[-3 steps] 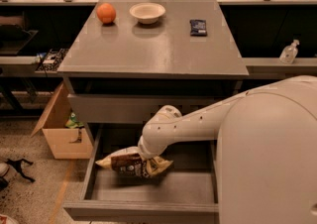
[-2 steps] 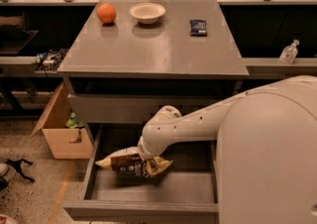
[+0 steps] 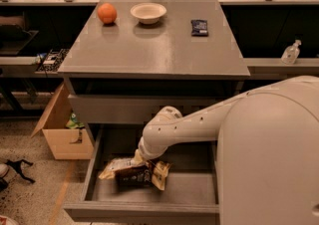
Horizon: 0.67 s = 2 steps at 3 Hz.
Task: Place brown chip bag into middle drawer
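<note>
The brown chip bag (image 3: 133, 172) lies on the floor of the open middle drawer (image 3: 144, 210), toward its left side. It is dark brown with pale tan edges. My white arm reaches down into the drawer, and my gripper (image 3: 138, 160) is at the bag's top edge, touching it. The wrist partly hides the gripper. The drawer is pulled out from under the grey cabinet.
On the cabinet top (image 3: 154, 50) stand an orange (image 3: 106, 13), a white bowl (image 3: 148, 12) and a small dark blue packet (image 3: 199, 27). A shut drawer front (image 3: 107, 108) sits above the open one. A cardboard box (image 3: 60, 132) stands on the floor at left.
</note>
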### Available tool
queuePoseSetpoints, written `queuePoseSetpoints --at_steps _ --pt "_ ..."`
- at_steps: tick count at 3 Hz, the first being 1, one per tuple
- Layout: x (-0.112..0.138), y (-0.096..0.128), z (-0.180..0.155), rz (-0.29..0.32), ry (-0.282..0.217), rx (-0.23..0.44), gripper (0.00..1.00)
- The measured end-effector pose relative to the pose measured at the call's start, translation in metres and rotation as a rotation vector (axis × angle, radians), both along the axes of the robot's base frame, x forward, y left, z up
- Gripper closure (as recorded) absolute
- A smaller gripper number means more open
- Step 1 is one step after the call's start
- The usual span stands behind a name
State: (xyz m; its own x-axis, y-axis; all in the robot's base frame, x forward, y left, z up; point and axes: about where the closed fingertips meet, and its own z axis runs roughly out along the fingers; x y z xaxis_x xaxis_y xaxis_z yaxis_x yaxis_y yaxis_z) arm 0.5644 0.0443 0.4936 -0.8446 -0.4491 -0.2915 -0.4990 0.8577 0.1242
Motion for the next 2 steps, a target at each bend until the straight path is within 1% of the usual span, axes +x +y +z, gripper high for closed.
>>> queuePoseSetpoints --at_steps 1,2 --pt "0.003 -0.013 0.006 -0.035 -0.022 -0.007 0.00" --pt "0.003 -0.053 0.024 -0.131 -0.070 0.015 0.00"
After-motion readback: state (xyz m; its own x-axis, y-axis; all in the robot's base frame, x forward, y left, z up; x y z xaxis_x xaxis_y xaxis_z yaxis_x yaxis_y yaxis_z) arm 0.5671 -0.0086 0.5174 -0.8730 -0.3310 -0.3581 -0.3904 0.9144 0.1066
